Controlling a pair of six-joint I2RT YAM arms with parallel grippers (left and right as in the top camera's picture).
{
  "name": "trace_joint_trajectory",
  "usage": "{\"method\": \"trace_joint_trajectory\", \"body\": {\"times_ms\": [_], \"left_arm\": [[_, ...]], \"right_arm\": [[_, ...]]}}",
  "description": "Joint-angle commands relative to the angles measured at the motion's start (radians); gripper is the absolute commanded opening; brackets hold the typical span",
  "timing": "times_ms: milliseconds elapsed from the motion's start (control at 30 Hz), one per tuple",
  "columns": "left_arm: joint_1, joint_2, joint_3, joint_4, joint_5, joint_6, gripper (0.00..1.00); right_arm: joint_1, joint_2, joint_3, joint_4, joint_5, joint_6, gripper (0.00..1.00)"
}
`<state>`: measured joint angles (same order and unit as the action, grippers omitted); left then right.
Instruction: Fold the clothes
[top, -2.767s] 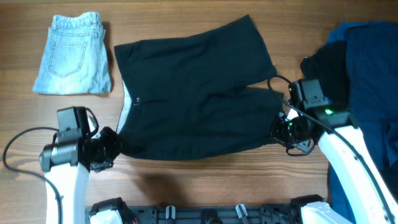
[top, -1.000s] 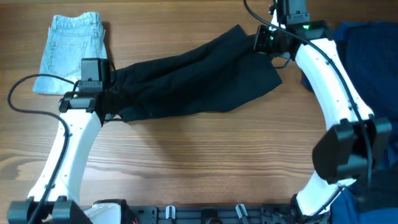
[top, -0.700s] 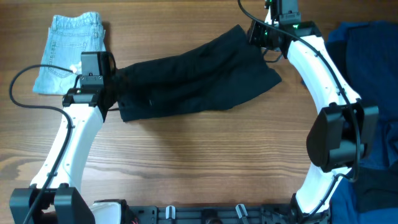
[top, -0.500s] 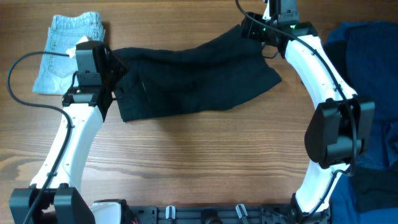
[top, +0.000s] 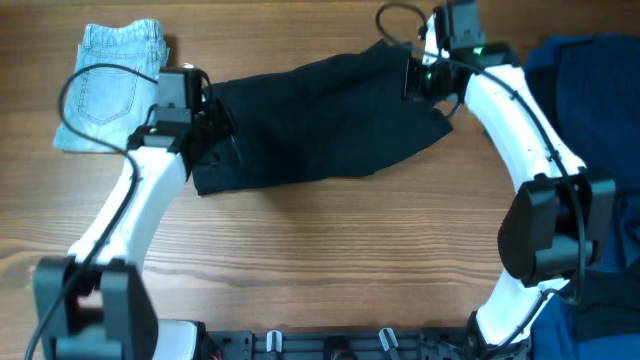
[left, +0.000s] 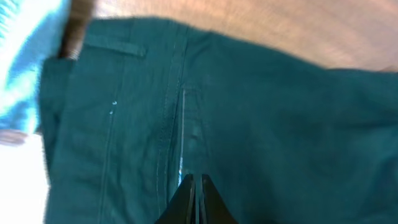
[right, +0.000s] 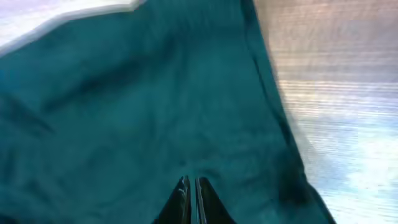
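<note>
Item under work: plain black wide-legged cloth shorts (top: 320, 120), lying folded lengthwise on the brown wooden table (top: 330, 260); they form a long band across the far half, slanting upward toward the right; surface creased, lower edge uneven

At the left end of this garment, the left gripper (left: 194, 183) is over the fabric; jaws closed tip to tip, no cloth seen between them; its wrist view shows a stitched seam (left: 181, 124) running up from the tips and a belt loop (left: 115, 51) beyond; contact with the fabric cannot be judged

At the right end, near the upper corner, the right gripper (right: 191, 183) is over the fabric; jaws drawn together with only a hairline between the tips, nothing gripped that can be seen

Also present: folded pale-blue denim shorts (top: 112, 88) at the far left corner, back pocket uppermost, just beside the black garment's left end; heap of dark blue and black garments (top: 590, 90) along the right edge, apart from the black shorts
</note>
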<state>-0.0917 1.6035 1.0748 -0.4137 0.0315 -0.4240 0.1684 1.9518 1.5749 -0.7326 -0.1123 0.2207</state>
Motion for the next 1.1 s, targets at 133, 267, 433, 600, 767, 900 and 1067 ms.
{"method": "trace_joint_trajectory", "body": {"times_ms": [133,267,433,600,767,900,1067], "left_arm": [[-0.002,0.151,0.016,0.107,-0.03,0.025,0.07],[-0.002,0.148,0.02,0.122,-0.042,0.024,0.05],[0.066,0.138,0.04,0.125,-0.16,-0.003,0.34],[0.243,0.152,0.04,0.211,0.088,-0.002,0.41],[0.327,0.268,0.04,0.412,0.308,0.01,0.35],[0.325,0.384,0.04,0.543,0.348,0.074,0.34],[0.324,0.439,0.04,0.579,0.346,0.113,0.37]], "right_arm": [[-0.006,-0.01,-0.232,0.167,0.08,-0.021,0.04],[-0.01,-0.01,-0.328,0.219,0.162,0.024,0.04],[-0.023,-0.01,-0.337,0.205,0.161,0.023,0.05],[-0.023,-0.01,-0.337,0.208,0.135,0.031,0.08],[-0.023,-0.01,-0.337,0.204,0.135,0.042,0.08],[-0.023,-0.01,-0.337,0.201,0.135,0.043,0.08],[-0.023,-0.01,-0.337,0.201,0.135,0.045,0.08]]}}
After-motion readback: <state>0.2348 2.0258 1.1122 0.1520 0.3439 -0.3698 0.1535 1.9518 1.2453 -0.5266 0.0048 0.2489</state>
